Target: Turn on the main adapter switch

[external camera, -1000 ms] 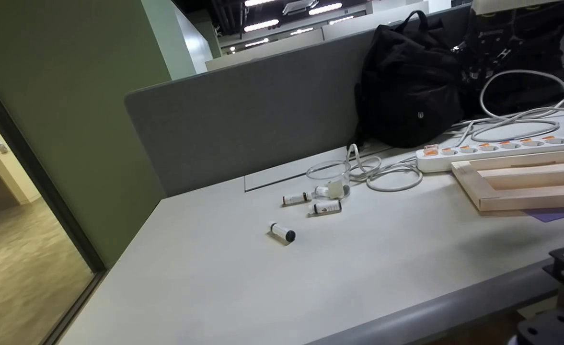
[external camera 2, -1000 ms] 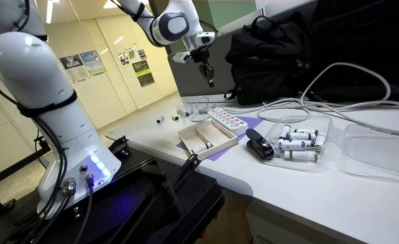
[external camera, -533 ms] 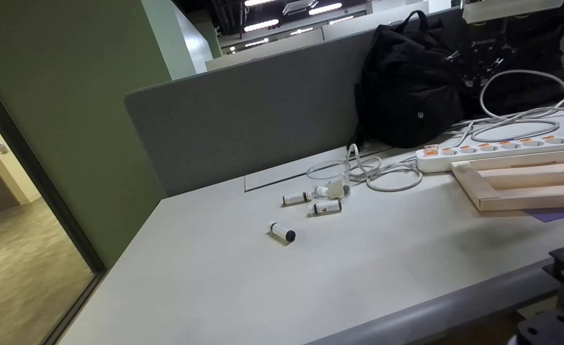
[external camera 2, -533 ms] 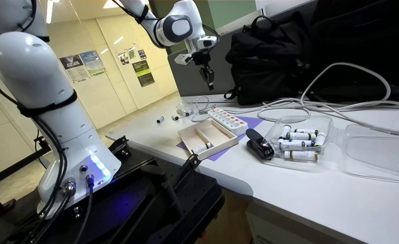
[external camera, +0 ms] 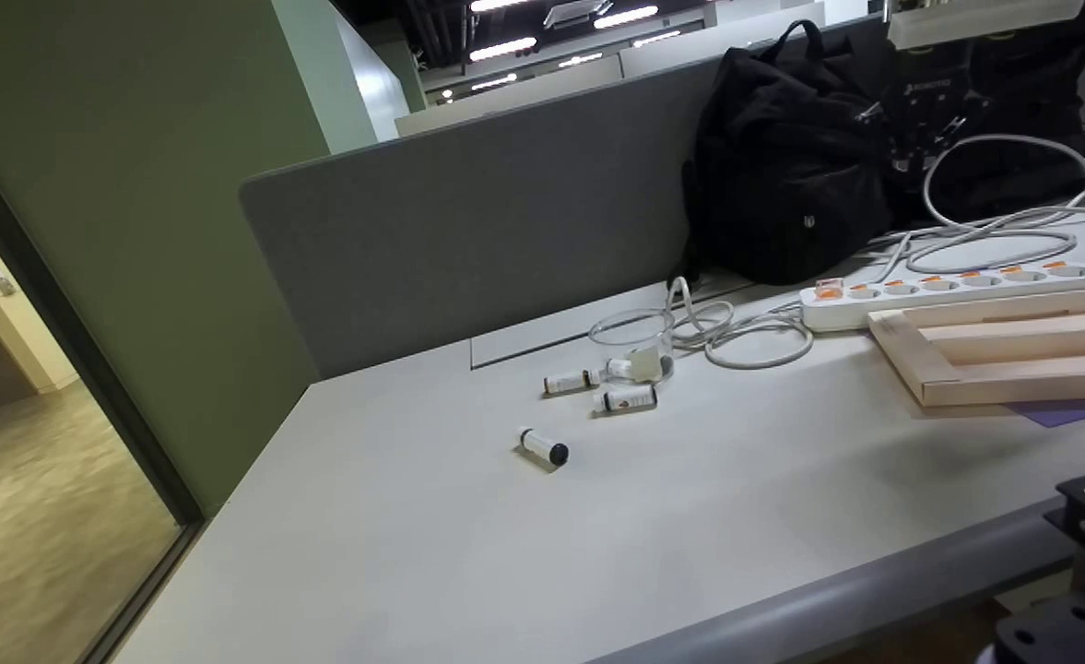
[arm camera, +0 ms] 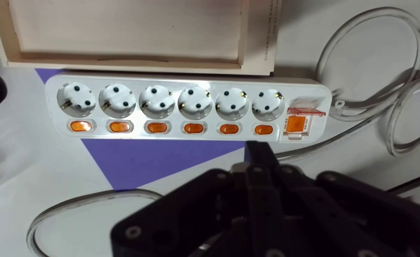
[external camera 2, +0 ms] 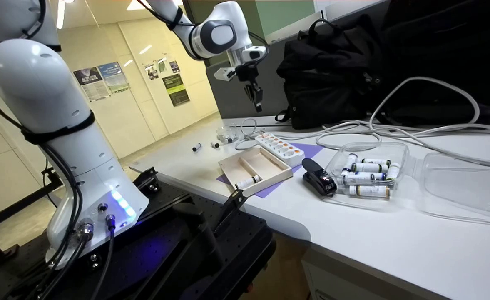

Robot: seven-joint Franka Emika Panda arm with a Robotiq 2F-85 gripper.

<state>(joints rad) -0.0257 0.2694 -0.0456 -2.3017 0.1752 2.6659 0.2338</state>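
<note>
The main adapter, a long white power strip (arm camera: pixel 176 116), lies across the upper wrist view and shows in both exterior views (external camera: pixel 952 302) (external camera 2: pixel 284 151). Each socket has an oval orange button. The switch, a larger square orange rocker (arm camera: pixel 295 124), sits at the strip's right end in the wrist view. Its clear red flap (arm camera: pixel 306 111) stands raised. My gripper (arm camera: pixel 257 142) is shut and empty, its fingertips together. In the wrist view the tips appear just below the strip's edge, left of the switch. In an exterior view the gripper (external camera 2: pixel 258 110) hangs in the air above the strip.
A wooden tray (arm camera: pixel 259 35) lies against the strip's long side, over a purple sheet (arm camera: pixel 152 160). White cables (arm camera: pixel 418 46) loop around the strip. Black backpacks (external camera 2: pixel 328 75) stand behind. A clear box of small cylinders (external camera 2: pixel 394 152) and a black stapler-like object (external camera 2: pixel 319 177) sit nearby.
My gripper has moved down a little toward the strip, mostly in the earlier half second, with only a slight shift since. The strip and other objects have not moved.
</note>
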